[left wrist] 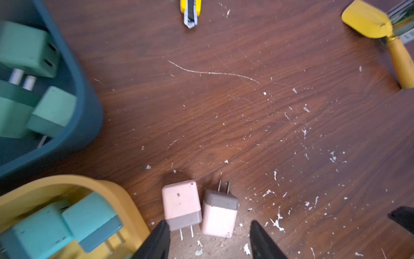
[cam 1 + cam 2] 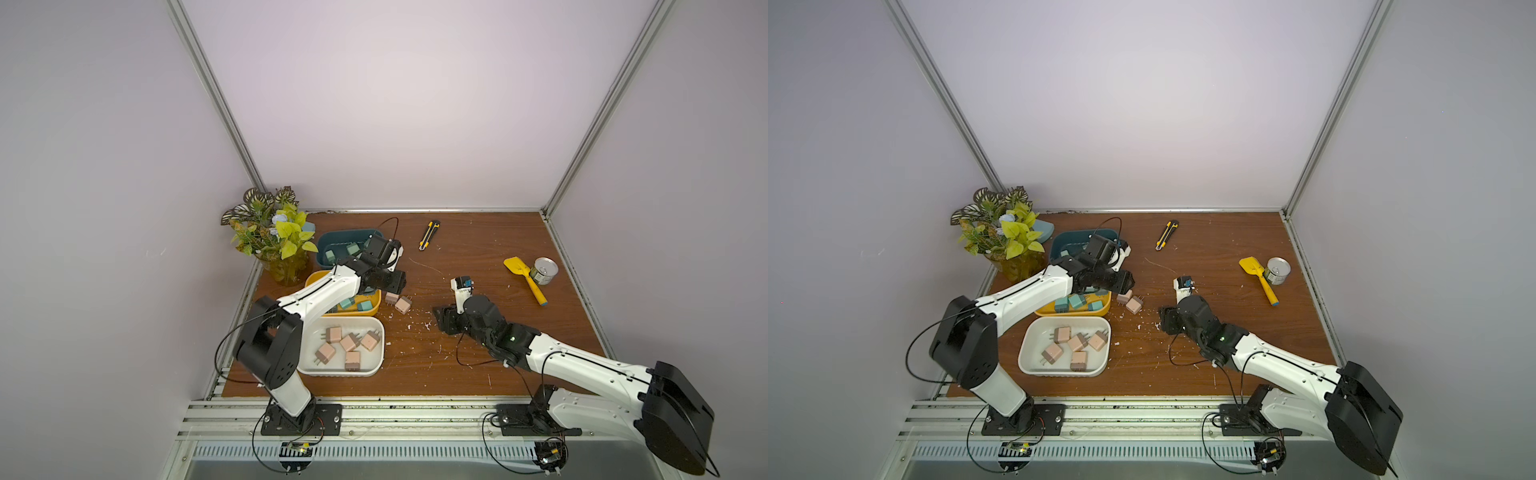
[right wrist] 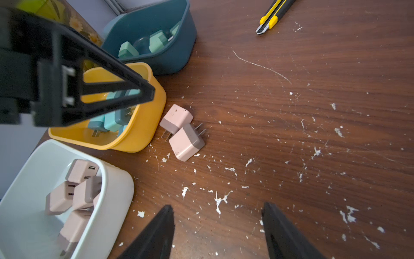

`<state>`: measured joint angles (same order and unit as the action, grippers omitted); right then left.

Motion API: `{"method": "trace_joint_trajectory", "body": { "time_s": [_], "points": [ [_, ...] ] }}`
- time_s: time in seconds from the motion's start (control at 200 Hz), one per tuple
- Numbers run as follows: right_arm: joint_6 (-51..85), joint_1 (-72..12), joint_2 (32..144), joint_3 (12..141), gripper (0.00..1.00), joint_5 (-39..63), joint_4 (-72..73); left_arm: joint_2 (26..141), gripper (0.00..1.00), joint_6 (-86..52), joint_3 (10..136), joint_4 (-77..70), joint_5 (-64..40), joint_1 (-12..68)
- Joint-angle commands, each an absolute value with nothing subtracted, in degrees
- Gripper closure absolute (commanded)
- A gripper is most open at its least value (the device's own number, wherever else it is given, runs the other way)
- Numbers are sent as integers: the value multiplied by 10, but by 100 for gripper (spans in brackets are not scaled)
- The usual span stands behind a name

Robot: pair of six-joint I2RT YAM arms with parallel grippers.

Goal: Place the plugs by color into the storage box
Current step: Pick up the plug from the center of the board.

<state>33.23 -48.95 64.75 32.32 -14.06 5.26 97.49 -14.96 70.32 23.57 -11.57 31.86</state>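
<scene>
Nearly done | mint plugs (image 3: 156, 43) in teal bin (image 3: 170, 58), blue plugs (image 1: 89, 213) in yellow bin (image 3: 145, 125), 5 pink plugs (image 2: 333, 334) in white bin (image 3: 118, 183) | 2 pink plugs (image 2: 402, 304) loose on counter (image 2: 478, 249) beside yellow bin | left jaws open, empty, near them; right jaws open, empty

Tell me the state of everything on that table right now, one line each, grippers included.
Two pale pink cube plugs: loose on the wooden table, side by side.
Left gripper: open, empty, near the loose plugs.
Right gripper: open, empty.
White plastic bin: holds five pink plugs.
Yellow plastic bin: holds teal-blue plugs.
Dark teal plastic bin: holds mint green plugs.
Yellow-and-black utility knife: lying flat.
</scene>
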Motion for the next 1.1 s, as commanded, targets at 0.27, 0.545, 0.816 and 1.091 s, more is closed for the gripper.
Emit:
{"method": "trace_joint_trajectory", "body": {
  "time_s": [0.27, 0.545, 0.816, 1.091],
  "points": [
    [354, -479, 714, 332, 31, -84, 99, 1064, 42, -106, 732, 275, -155, 324],
    [367, -478, 751, 335, 31, -70, 102, 1073, 43, -101, 726, 267, -170, 337],
    [373, -479, 766, 344, 31, -71, 92, 1076, 44, -86, 716, 265, -156, 340],
    [373, -478, 795, 366, 31, -64, 85, 1090, 46, -72, 722, 280, -147, 355]
  ]
}}
